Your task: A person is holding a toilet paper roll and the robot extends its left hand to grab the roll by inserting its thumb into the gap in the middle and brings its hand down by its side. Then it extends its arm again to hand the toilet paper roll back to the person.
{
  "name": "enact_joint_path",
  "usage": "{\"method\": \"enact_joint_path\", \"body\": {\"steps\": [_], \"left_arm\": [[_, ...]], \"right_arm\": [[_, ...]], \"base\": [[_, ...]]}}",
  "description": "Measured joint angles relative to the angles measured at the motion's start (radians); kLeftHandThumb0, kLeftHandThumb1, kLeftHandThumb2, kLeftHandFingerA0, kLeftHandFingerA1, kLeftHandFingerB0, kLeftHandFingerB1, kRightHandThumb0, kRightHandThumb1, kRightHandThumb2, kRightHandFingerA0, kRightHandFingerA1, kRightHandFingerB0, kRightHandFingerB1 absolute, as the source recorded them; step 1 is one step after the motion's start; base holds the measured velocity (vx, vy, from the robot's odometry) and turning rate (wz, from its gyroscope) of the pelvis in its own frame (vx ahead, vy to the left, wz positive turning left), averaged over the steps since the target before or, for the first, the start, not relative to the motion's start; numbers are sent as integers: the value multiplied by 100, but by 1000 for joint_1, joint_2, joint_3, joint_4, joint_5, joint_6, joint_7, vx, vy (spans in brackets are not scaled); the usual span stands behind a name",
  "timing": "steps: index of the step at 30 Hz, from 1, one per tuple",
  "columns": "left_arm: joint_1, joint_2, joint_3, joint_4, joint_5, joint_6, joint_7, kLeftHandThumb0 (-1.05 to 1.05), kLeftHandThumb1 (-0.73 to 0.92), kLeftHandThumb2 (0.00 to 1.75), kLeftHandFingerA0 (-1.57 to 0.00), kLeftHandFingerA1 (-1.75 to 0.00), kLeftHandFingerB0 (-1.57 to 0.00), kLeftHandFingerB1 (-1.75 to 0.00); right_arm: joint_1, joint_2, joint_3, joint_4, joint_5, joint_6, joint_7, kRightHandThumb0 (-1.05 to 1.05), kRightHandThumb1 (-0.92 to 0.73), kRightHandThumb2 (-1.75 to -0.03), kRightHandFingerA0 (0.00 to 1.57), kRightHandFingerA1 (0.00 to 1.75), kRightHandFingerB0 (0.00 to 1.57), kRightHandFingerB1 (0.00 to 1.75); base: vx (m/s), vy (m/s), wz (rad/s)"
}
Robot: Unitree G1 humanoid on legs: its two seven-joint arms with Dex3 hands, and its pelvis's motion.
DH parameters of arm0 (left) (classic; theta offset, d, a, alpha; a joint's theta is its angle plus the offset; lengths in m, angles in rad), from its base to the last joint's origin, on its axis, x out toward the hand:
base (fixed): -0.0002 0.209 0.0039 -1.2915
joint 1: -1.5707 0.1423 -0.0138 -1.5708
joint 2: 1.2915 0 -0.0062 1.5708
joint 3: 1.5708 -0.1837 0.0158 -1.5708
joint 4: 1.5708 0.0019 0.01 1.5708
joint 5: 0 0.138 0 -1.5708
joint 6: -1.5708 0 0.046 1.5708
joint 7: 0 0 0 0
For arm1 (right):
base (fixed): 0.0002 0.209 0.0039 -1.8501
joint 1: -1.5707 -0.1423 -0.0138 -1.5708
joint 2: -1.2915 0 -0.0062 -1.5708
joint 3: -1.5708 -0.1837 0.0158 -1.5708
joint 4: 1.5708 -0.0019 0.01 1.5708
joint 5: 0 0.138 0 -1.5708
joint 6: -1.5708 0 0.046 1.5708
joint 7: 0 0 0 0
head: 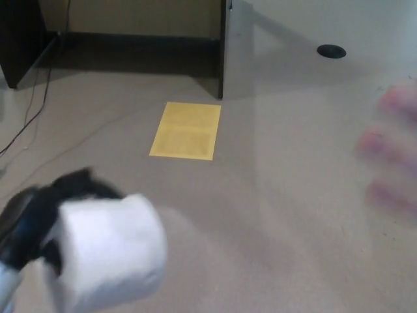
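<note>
A white toilet paper roll fills the lower left of the head view, blurred by motion. My left hand is shut on it, black fingers wrapped around its left end; the thumb is hidden. At the right edge a person's fingertips show as a blurred pink shape, apart from the roll. My right hand does not show.
A yellow sheet lies on the grey floor ahead. A dark desk panel stands behind it, with cables trailing at the left. A black round disc sits on the floor at the far right.
</note>
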Motion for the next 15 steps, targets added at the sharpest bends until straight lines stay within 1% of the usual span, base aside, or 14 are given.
{"method": "enact_joint_path", "body": {"steps": [1,2,3,4,6,7,8,9,10,11,12,13,14,15], "left_arm": [[-33,-11,-18,-36,5,18,-9,-6,74,70,-85,-142,-74,-121],[-61,-22,-32,-69,8,34,-17,-4,72,75,-86,-145,-75,-122],[-79,-31,-43,-90,10,46,-21,-5,72,76,-84,-147,-74,-122],[-110,-49,-62,-124,13,65,-31,-10,67,82,-92,-138,-82,-117],[-164,-86,-99,-180,18,100,-47,-10,67,82,-92,-138,-82,-117],[-189,-105,-117,-204,23,117,-54,-15,71,80,-93,-132,-75,-128],[-211,-124,-133,-225,28,133,-61,-19,71,80,-90,-145,-77,-130],[-229,-140,-148,-244,32,148,-66,-21,73,81,-86,-151,-76,-132],[-251,-163,-167,-266,37,167,-72,-21,73,81,-86,-151,-76,-132],[-269,-181,-183,-284,42,183,-79,-19,70,81,-87,-154,-78,-127],[-281,-196,-195,-297,46,196,-83,-18,73,80,-83,-158,-73,-131],[-296,-212,-209,-310,48,211,-88,-20,74,74,-87,-160,-72,-134],[-314,-236,-226,-327,52,231,-94,-19,75,75,-85,-153,-73,-129],[-319,-242,-231,-332,53,237,-96,-19,75,75,-85,-153,-73,-129]], "right_arm": [[0,0,0,-1,0,0,0,-41,-72,-62,66,55,55,45],[0,0,0,-1,0,-1,0,-41,-72,-62,65,55,55,45],[0,0,0,-2,0,-1,0,-41,-72,-62,65,55,55,45],[1,0,0,-1,0,-1,0,-41,-72,-62,65,53,55,44],[2,0,0,-2,0,-1,0,-41,-72,-62,65,53,55,44],[2,1,0,-2,0,-1,0,-42,-72,-62,65,53,55,44],[2,1,0,-2,0,-1,0,-42,-72,-62,64,52,54,44],[2,1,0,-2,0,-1,0,-41,-72,-62,65,53,55,45],[2,1,0,-2,0,-1,0,-41,-72,-62,65,53,55,45],[2,1,0,-3,0,-1,0,-41,-72,-62,64,52,55,45],[2,1,0,-3,0,-1,0,-42,-72,-62,63,52,55,45],[2,1,0,-3,0,-1,0,-42,-72,-62,63,51,55,44],[2,1,0,-3,0,-1,0,-41,-72,-62,63,52,54,44],[2,1,0,-3,0,-1,0,-41,-72,-62,63,52,54,44]], "base": [[0,0,0],[0,0,0],[0,0,0],[0,0,0],[0,0,0],[0,0,0],[0,0,0],[0,0,0],[0,0,0],[0,0,0],[0,0,0],[0,0,0],[0,0,0],[0,0,0]]}}
